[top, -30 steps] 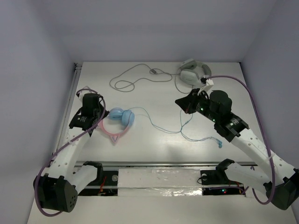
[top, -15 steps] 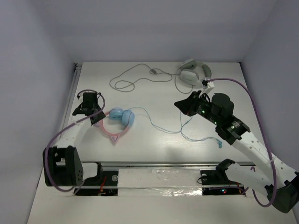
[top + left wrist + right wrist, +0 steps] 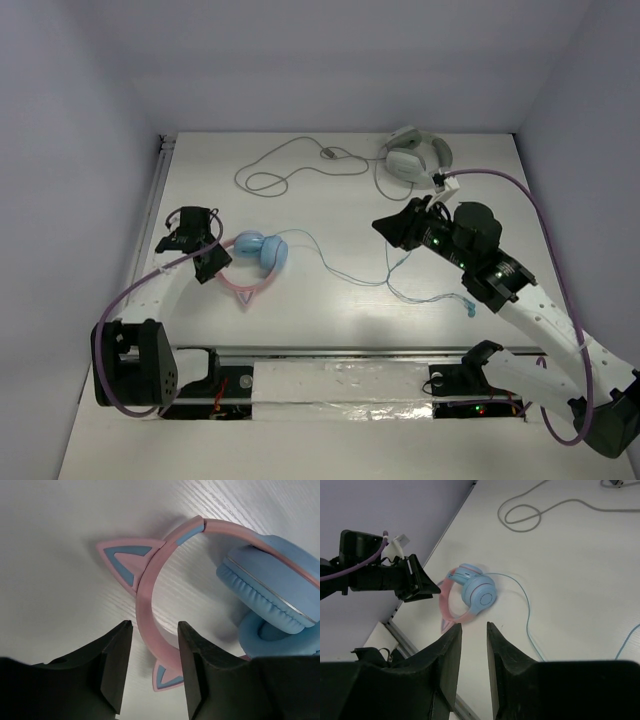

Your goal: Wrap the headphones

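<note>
The white desk point(image 3: 330, 200) stood between pale lilac walls. The headphones point(image 3: 260, 254) lay near its left edge, with the earcups toward the far edge, the pink headband point(image 3: 150, 580) curving toward the near edge, and the thin cable point(image 3: 527, 611) running toward the right edge. The left pincer point(image 3: 155, 626) and the right pincer point(image 3: 474, 629) were each narrowly apart and holding nothing.

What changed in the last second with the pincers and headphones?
Both pincers opened. The left pincer came down to the headband, now loose between its jaws. The right pincer holds nothing. The headphones and cable stayed put.
</note>
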Controlling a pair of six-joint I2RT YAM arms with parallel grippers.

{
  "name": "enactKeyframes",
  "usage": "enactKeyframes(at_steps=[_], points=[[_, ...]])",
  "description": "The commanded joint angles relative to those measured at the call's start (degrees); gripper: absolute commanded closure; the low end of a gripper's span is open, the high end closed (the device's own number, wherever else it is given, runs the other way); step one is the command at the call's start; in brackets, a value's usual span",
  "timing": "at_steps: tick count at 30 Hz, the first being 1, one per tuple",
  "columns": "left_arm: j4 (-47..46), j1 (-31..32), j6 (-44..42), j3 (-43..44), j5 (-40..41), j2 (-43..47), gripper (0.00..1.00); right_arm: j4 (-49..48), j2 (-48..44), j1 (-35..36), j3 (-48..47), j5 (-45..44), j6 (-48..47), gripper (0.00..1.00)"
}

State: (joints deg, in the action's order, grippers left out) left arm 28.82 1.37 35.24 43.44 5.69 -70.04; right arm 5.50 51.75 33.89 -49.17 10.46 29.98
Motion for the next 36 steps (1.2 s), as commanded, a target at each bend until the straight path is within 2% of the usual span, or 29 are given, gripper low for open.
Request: enactKeyframes(at_steps=[1, 4, 7, 12, 15, 19, 23, 27, 30, 31, 33, 34, 36], points=[[4.4, -0.4, 5.4, -1.9, 1.3, 3.0, 0.59, -3.4, -0.9, 0.6, 0.8, -1.5, -0.4, 0.67], [4.5, 0.7, 6.5, -3.3, -0.9, 1.2, 0.58, -3.8, -1.2, 0.6, 1.4, -1.9, -0.4, 0.67], [3.7, 2.0, 5.9, -2.2, 0.7, -2.5, 0.59, -3.7, -0.9, 0.6, 1.4, -1.4, -0.4, 0.67], [-1.1, 2.5, 4.3, -2.9, 0.4, -8.2, 0.64, -3.7, -0.7, 0.6, 1.4, -0.9, -0.5, 0.66], [-3.0, 2.5, 1.3, -1.2, 2.3, -11.9, 0.73, -4.0, -0.2, 0.6, 1.3, -0.8, -0.5, 0.66], [-3.2, 3.0, -4.7, 3.9, 6.2, -17.0, 1.0, -4.1, 0.6, 0.6, 1.3, -1.0, -0.4, 0.66], [-5.1, 3.0, -9.4, 7.1, 11.4, -20.7, 1.0, -4.5, 0.9, 0.6, 1.0, -1.6, -0.2, 0.66], [-6.3, 4.3, -11.4, 8.2, 10.0, -21.8, 1.0, -4.5, 1.7, 0.6, 0.6, -1.8, 0.0, 0.66], [-6.6, 4.9, -12.5, 7.8, 7.3, -22.2, 0.84, -4.9, 2.4, 0.6, 0.5, -1.7, 0.3, 0.66], [-6.8, 4.9, -12.7, 7.3, 6.6, -22.3, 0.74, -4.9, 2.7, 0.6, 0.5, -1.5, 0.3, 0.66], [-7.1, 4.9, -12.7, 6.7, 5.0, -22.5, 0.68, -4.9, 3.0, 0.6, 0.7, -1.2, 0.6, 0.66], [-7.5, 4.9, -12.7, 6.0, 4.5, -22.5, 0.59, -4.9, 3.1, 0.6, 0.7, -1.2, 0.6, 0.66], [-7.4, 4.9, -12.9, 5.4, 3.3, -22.9, 0.53, -4.9, 3.3, 0.6, 0.7, -1.3, 0.5, 0.66]])
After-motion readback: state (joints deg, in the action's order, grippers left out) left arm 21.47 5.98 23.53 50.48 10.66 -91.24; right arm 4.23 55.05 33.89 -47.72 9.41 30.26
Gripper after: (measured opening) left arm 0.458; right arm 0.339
